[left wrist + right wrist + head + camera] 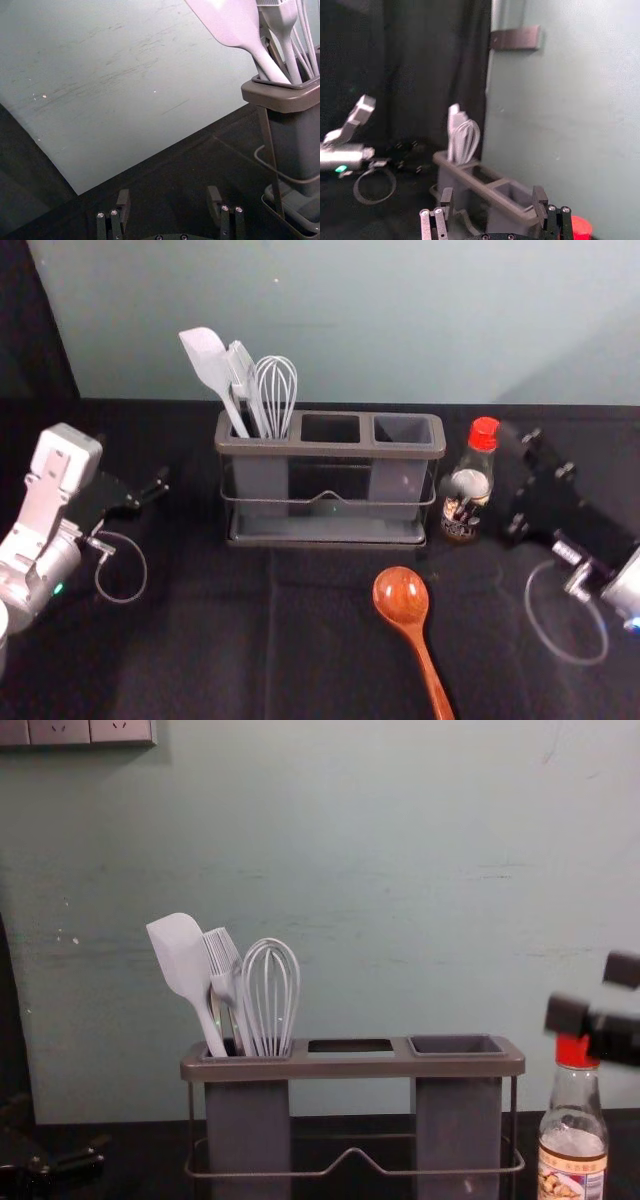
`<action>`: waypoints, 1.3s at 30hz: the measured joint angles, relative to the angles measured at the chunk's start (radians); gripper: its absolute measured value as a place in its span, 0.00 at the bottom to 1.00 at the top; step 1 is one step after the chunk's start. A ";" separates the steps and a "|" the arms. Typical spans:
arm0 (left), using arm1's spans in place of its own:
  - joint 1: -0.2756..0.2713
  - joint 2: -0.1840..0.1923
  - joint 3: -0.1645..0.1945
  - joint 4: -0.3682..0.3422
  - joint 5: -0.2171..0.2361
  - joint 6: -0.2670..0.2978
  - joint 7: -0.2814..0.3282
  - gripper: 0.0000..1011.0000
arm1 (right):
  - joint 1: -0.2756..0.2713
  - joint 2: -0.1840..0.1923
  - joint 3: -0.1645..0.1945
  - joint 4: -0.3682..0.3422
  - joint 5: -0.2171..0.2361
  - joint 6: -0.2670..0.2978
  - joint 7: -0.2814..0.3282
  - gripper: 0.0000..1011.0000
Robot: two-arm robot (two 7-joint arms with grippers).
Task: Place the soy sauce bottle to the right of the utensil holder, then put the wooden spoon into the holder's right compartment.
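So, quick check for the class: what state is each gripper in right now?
Left gripper: open, holding nothing, left of the utensil holder.
Right gripper: open, holding nothing, beside the soy sauce bottle.

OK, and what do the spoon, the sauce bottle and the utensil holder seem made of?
The spoon: lacquered wood, by its warm brown tone and glossy highlights. The bottle: clear and shiny, likely glass, though clear plastic is possible; its red cap looks like plastic. The holder: smooth grey plastic-looking cups; its thin bent front rail suggests metal wire.
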 joint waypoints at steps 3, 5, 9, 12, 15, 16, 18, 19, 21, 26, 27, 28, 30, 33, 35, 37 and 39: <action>0.000 0.000 0.000 0.000 0.000 0.000 0.000 0.99 | -0.011 0.012 -0.027 -0.008 -0.024 0.026 0.000 0.99; 0.000 0.000 0.000 0.000 0.000 0.000 0.000 0.99 | -0.013 0.017 -0.039 -0.011 -0.036 0.042 -0.002 0.99; 0.000 0.000 0.000 0.000 0.000 0.000 0.000 0.99 | -0.016 0.037 -0.074 -0.022 -0.082 0.138 -0.031 0.99; 0.000 0.000 0.000 0.000 0.000 0.000 0.000 0.99 | -0.013 0.060 -0.104 -0.035 -0.112 0.239 -0.049 0.99; 0.000 0.000 0.000 0.000 0.000 0.000 0.000 0.99 | -0.009 0.069 -0.120 -0.040 -0.121 0.292 -0.053 0.99; 0.000 0.000 0.000 0.000 0.000 0.000 0.000 0.99 | -0.008 0.070 -0.121 -0.040 -0.120 0.298 -0.053 0.99; 0.000 0.000 0.000 0.000 0.000 0.000 0.000 0.99 | -0.008 0.070 -0.122 -0.040 -0.119 0.305 -0.054 0.99; 0.000 0.000 0.000 0.000 0.000 0.000 0.000 0.99 | -0.008 0.070 -0.122 -0.040 -0.119 0.305 -0.054 0.99; 0.000 0.000 0.000 0.000 0.000 0.000 0.000 0.99 | -0.008 0.070 -0.122 -0.040 -0.119 0.303 -0.055 0.99; 0.000 0.000 0.000 0.000 0.000 0.000 0.000 0.99 | -0.009 0.070 -0.121 -0.041 -0.119 0.299 -0.055 0.99; 0.000 0.000 0.000 0.000 0.000 0.000 0.000 0.99 | -0.009 0.070 -0.121 -0.041 -0.119 0.298 -0.055 0.99; 0.000 0.000 0.000 0.000 0.000 0.000 0.000 0.99 | -0.009 0.070 -0.121 -0.041 -0.119 0.298 -0.055 0.99; 0.000 0.000 0.000 0.000 0.000 0.000 0.000 0.99 | -0.009 0.070 -0.120 -0.041 -0.119 0.297 -0.055 0.99; 0.000 0.000 0.000 0.000 0.000 0.000 0.000 0.99 | -0.010 0.070 -0.120 -0.041 -0.119 0.295 -0.055 0.99; 0.000 0.000 0.000 0.000 0.000 0.000 0.000 0.99 | -0.010 0.069 -0.120 -0.041 -0.119 0.294 -0.055 0.99; 0.000 0.000 0.000 0.000 0.000 0.000 0.000 0.99 | -0.010 0.069 -0.120 -0.041 -0.119 0.293 -0.055 0.99; 0.000 0.000 0.000 0.000 0.000 0.000 0.000 0.99 | 0.001 0.067 -0.125 -0.039 -0.121 0.313 -0.058 0.99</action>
